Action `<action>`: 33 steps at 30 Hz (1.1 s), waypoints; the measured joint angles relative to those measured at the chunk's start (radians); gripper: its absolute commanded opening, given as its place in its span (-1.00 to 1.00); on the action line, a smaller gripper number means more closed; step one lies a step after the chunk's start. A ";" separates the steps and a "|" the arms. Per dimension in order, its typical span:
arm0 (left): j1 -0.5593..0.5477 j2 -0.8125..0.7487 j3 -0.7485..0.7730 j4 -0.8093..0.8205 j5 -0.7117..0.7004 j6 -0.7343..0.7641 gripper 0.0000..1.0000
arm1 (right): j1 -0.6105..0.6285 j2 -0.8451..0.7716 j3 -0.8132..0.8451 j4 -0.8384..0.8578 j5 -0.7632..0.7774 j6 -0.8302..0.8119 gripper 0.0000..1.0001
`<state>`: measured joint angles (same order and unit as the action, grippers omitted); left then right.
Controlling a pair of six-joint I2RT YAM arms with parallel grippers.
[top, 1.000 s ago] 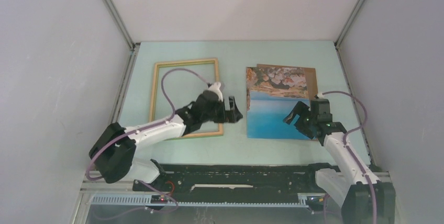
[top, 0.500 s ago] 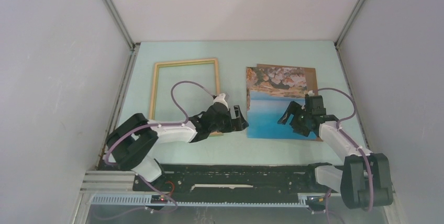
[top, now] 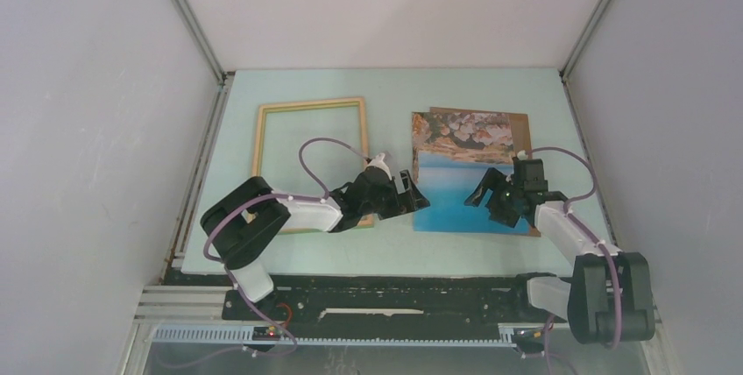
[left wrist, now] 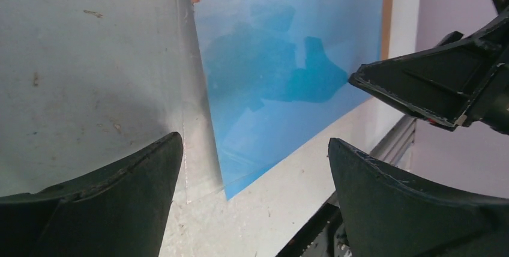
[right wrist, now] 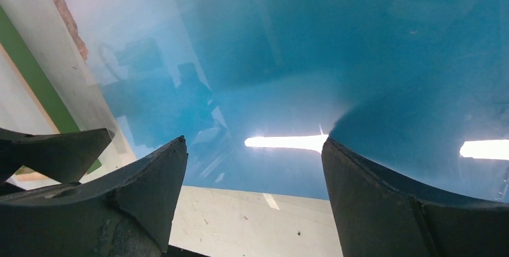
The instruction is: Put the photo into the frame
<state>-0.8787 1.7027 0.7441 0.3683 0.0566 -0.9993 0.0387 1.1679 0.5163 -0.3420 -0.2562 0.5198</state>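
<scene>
The thin pale-wood rectangular frame [top: 311,103] lies flat on the left half of the light green table [top: 385,95]. Just right of it, the left gripper [top: 419,193] hovers, jaws wide apart, at the left edge of the glossy blue seaside photo [top: 460,184], which rests on a plain brown board [top: 523,134]. The right gripper [top: 482,191], jaws also spread, hangs over the photo's near right part, holding nothing.

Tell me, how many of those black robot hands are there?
2. The left hand is at the left edge of the photo. The right hand is over the photo's near right part. Both are open. No other hand seems hidden.
</scene>
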 measured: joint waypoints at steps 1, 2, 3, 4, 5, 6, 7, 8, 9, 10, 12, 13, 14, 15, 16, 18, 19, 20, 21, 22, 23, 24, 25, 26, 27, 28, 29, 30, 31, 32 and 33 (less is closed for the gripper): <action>0.004 0.005 -0.004 0.018 0.012 -0.013 0.98 | -0.002 0.005 0.000 0.005 -0.009 0.000 0.80; 0.010 0.009 -0.009 0.035 0.029 -0.023 0.97 | -0.003 0.009 0.001 0.011 -0.016 0.001 0.80; 0.014 0.013 -0.014 0.048 0.040 -0.032 0.97 | -0.005 0.014 0.001 0.018 -0.022 0.001 0.80; 0.019 0.018 -0.022 0.067 0.055 -0.043 0.97 | -0.006 0.019 0.001 0.026 -0.030 0.002 0.80; 0.026 0.021 -0.031 0.082 0.068 -0.055 0.95 | -0.008 0.028 0.002 0.034 -0.040 0.002 0.79; 0.032 0.026 -0.039 0.098 0.081 -0.066 0.93 | -0.010 0.036 0.004 0.042 -0.050 0.002 0.78; 0.038 0.031 -0.048 0.120 0.095 -0.076 0.92 | -0.013 0.047 0.007 0.049 -0.063 0.002 0.78; 0.043 0.034 -0.058 0.144 0.110 -0.089 0.91 | -0.016 0.056 0.011 0.054 -0.072 0.003 0.78; 0.049 0.035 -0.069 0.167 0.124 -0.102 0.90 | -0.018 0.064 0.014 0.058 -0.081 0.003 0.78; 0.052 0.036 -0.079 0.185 0.134 -0.109 0.89 | -0.021 0.074 0.016 0.066 -0.093 0.003 0.78; 0.062 0.036 -0.109 0.237 0.154 -0.132 0.86 | -0.025 0.082 0.016 0.078 -0.108 0.004 0.77; 0.064 0.036 -0.124 0.261 0.162 -0.146 0.83 | -0.026 0.083 0.016 0.082 -0.113 0.004 0.78; 0.067 0.036 -0.137 0.281 0.167 -0.155 0.81 | -0.026 0.084 0.016 0.084 -0.117 0.004 0.78; 0.069 0.036 -0.153 0.312 0.176 -0.173 0.79 | -0.026 0.085 0.016 0.086 -0.120 0.004 0.78; 0.072 0.036 -0.167 0.346 0.185 -0.187 0.76 | -0.026 0.087 0.016 0.089 -0.121 0.004 0.78; 0.076 0.036 -0.192 0.416 0.195 -0.218 0.70 | -0.026 0.090 0.016 0.093 -0.125 0.004 0.78; 0.077 0.036 -0.205 0.465 0.202 -0.237 0.65 | -0.026 0.091 0.016 0.094 -0.126 0.004 0.78; 0.079 0.036 -0.209 0.486 0.205 -0.244 0.60 | -0.026 0.091 0.016 0.095 -0.127 0.004 0.78; 0.080 0.036 -0.214 0.518 0.210 -0.260 0.55 | -0.026 0.091 0.016 0.096 -0.128 0.004 0.78; 0.080 0.036 -0.217 0.545 0.211 -0.269 0.51 | -0.026 0.091 0.016 0.096 -0.128 0.004 0.78; 0.081 0.036 -0.219 0.578 0.213 -0.280 0.46 | -0.026 0.091 0.016 0.096 -0.128 0.004 0.78; 0.081 0.036 -0.220 0.600 0.214 -0.286 0.41 | -0.026 0.091 0.016 0.096 -0.128 0.004 0.78; 0.081 0.036 -0.222 0.620 0.213 -0.291 0.34 | -0.026 0.091 0.016 0.096 -0.128 0.004 0.78; 0.081 0.036 -0.224 0.639 0.213 -0.295 0.26 | -0.026 0.091 0.016 0.097 -0.128 0.004 0.78; 0.081 0.036 -0.225 0.650 0.211 -0.298 0.17 | -0.026 0.091 0.016 0.096 -0.128 0.004 0.78; 0.081 0.038 -0.225 0.657 0.210 -0.303 0.09 | -0.026 0.091 0.016 0.097 -0.128 0.004 0.78; 0.081 0.042 -0.225 0.663 0.209 -0.304 0.01 | -0.026 0.091 0.016 0.097 -0.128 0.004 0.77; 0.081 0.049 -0.225 0.666 0.209 -0.305 -0.05 | -0.026 0.091 0.016 0.096 -0.127 0.004 0.77; 0.081 0.058 -0.224 0.666 0.209 -0.306 -0.08 | -0.026 0.091 0.016 0.097 -0.127 0.004 0.78; 0.082 0.071 -0.223 0.665 0.208 -0.305 -0.08 | -0.026 0.091 0.016 0.097 -0.127 0.004 0.77; 0.083 0.082 -0.222 0.660 0.205 -0.304 -0.09 | -0.026 0.091 0.016 0.097 -0.127 0.004 0.78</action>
<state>-0.7959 1.7851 0.5217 1.0286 0.2619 -1.3029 0.0128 1.2587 0.5323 -0.2455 -0.3836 0.5236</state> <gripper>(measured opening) 0.475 0.890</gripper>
